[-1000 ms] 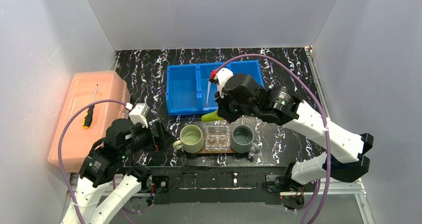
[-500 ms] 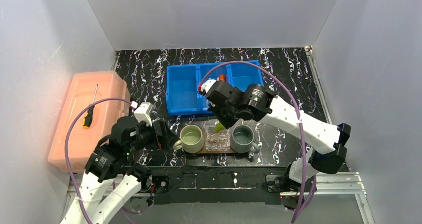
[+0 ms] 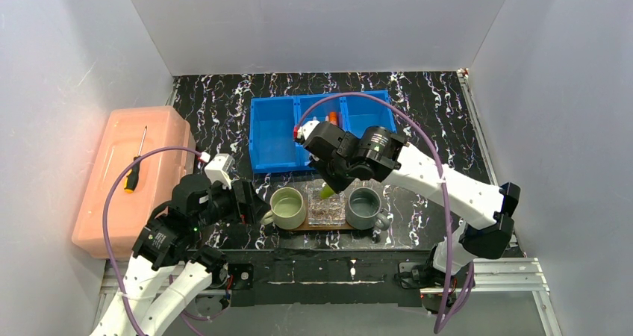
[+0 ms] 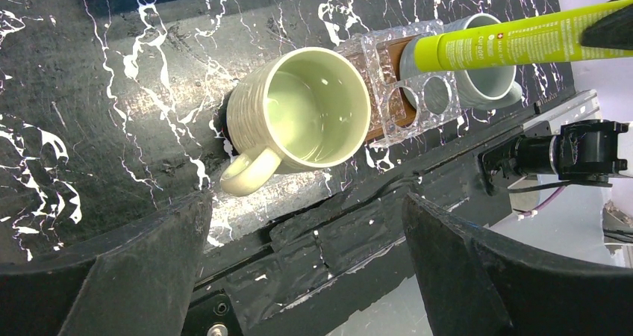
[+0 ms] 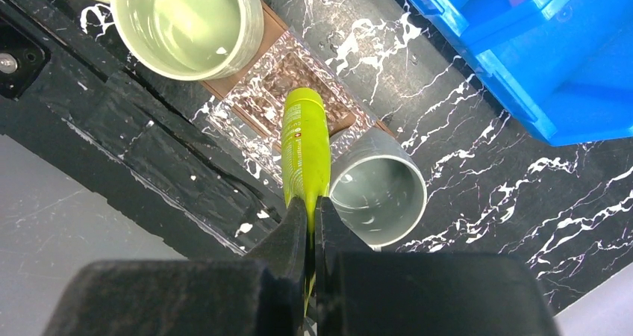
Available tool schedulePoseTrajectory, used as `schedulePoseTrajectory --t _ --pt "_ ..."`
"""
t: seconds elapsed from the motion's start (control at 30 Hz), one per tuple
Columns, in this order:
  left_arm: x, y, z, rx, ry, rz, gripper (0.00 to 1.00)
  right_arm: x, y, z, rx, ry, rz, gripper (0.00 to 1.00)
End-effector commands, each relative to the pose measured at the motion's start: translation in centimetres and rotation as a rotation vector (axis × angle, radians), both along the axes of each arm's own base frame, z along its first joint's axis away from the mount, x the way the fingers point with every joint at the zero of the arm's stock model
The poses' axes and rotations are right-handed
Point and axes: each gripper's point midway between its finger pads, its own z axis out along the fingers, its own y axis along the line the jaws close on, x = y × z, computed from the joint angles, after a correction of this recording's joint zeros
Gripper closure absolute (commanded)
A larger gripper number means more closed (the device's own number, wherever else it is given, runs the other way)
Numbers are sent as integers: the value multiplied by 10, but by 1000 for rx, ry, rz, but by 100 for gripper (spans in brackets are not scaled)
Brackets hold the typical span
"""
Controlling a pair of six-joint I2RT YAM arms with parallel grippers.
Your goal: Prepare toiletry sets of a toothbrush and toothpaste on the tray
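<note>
Left gripper [image 3: 250,201] is hovering at lower left of the top view, jaws standing wide with nothing between them, just beside the handle of the green mug [image 4: 313,108]. The tray [image 3: 328,226] is lying along the near table edge at lower centre, with little margin between it and that edge. It is carrying the green mug at its left end, the grey mug [image 3: 364,207] at its right end and the clear holder [image 3: 325,209] between them, so the rims are leaving only a narrow slot over the holder.

Right gripper [image 5: 307,201] is pinching the flat tail of the lime-green tube [image 5: 304,138], fingers closed on it. The tube is hanging cap-down over the holder, close to the grey mug's rim; contact cannot be told.

Beyond the tray, a strip of bare marbled table is running up to the blue bin [image 3: 272,138]. The orange tube [image 3: 333,117] is lying in the bin's middle compartment, at upper centre.
</note>
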Motion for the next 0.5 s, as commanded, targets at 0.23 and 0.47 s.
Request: schedulePoseTrajectory --t 0.23,0.47 --pt "1 -1 0 -5 -11 -4 2 6 21 -4 30 -20 28 99" --pt "1 -1 0 -4 -8 -5 2 6 24 -12 18 -11 32 99"
